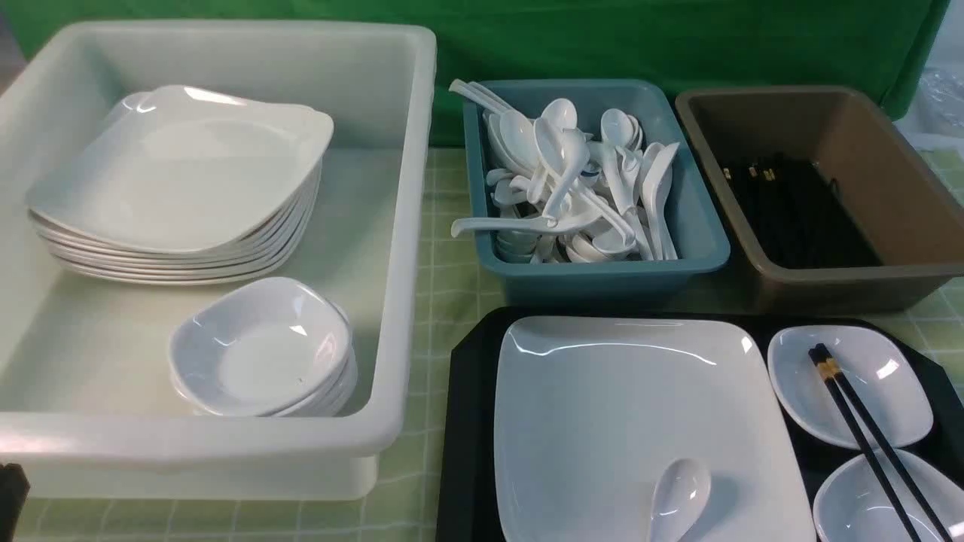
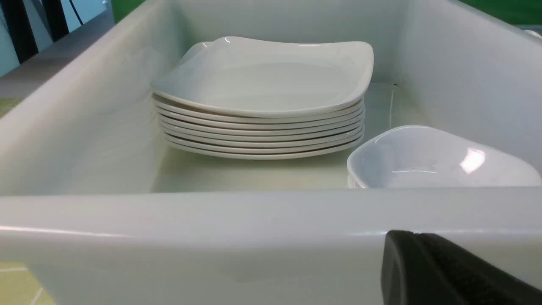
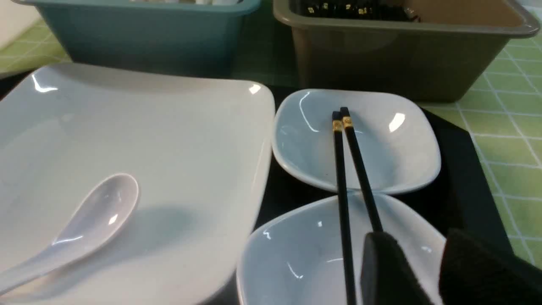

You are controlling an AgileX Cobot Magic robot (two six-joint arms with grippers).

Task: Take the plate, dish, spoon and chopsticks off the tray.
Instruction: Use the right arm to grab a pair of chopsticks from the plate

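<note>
The black tray (image 1: 471, 421) sits at the front right. On it lies the large white square plate (image 1: 625, 406) with the white spoon (image 1: 678, 497) resting on its near part. To the plate's right are two small white dishes, a far one (image 1: 896, 406) and a near one (image 1: 851, 504). The black chopsticks (image 1: 866, 436) lie across both. In the right wrist view my right gripper (image 3: 417, 235) is open and empty over the near dish (image 3: 296, 254), just right of the chopsticks (image 3: 341, 178). My left gripper (image 2: 444, 271) looks shut and hangs outside the white tub's near rim (image 2: 254, 220).
The white tub (image 1: 407, 263) at the left holds a stack of square plates (image 1: 181, 173) and a stack of small dishes (image 1: 260, 346). Behind the tray stand a teal tub (image 1: 700, 226) of spoons and a brown tub (image 1: 889, 173) of chopsticks. The tablecloth is green checked.
</note>
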